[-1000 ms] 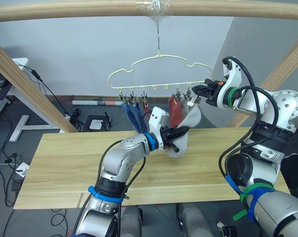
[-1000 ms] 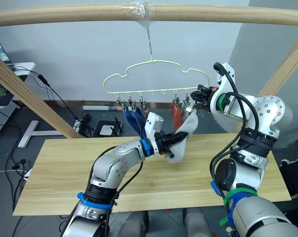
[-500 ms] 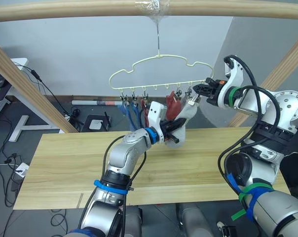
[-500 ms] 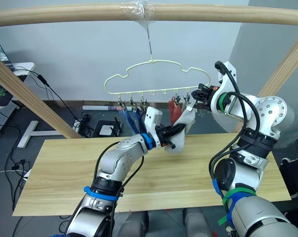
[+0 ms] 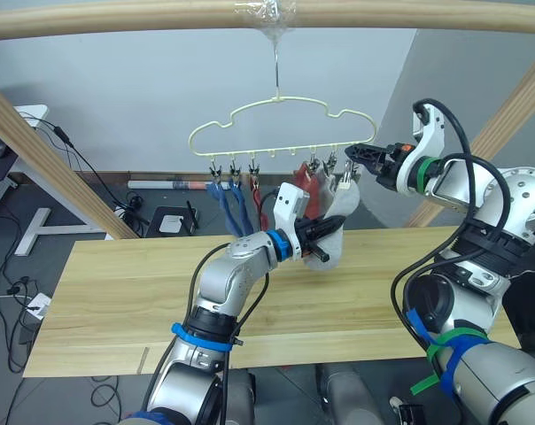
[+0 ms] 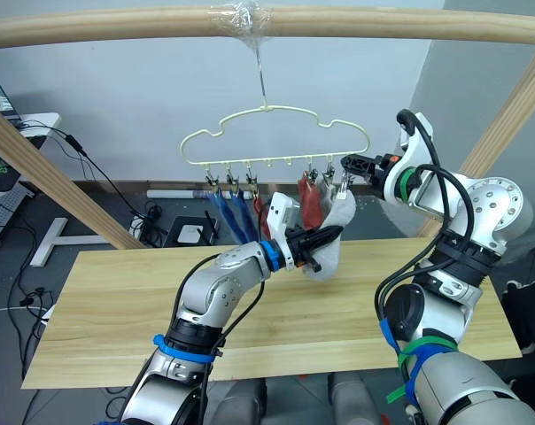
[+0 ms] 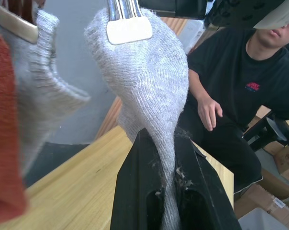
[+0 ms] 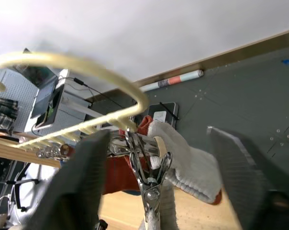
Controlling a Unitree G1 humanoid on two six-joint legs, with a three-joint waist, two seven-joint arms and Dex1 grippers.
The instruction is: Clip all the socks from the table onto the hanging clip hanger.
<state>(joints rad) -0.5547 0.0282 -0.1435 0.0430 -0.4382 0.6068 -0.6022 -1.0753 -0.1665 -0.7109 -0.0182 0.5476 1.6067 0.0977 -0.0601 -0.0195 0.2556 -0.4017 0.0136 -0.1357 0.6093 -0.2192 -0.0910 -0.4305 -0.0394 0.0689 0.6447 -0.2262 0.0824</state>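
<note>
The left arm reaches up over the bench (image 5: 117,301), its tool (image 5: 325,243) clenched on a light grey sock (image 7: 149,91) hanging from the last clip of the clip hanger (image 5: 267,115). The right arm is raised beside that clip, its tool (image 5: 360,155) spread apart.

grey sock (image 7: 149,76) clipped on clip hanger (image 5: 267,124), blue, red socks (image 5: 236,199) hung

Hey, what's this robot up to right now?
It is hanging socks on a clip hanger above a wooden table. The left gripper is shut on a grey sock already caught in an end clip. The right gripper is open beside that clip. Blue socks and red socks hang alongside.
</note>
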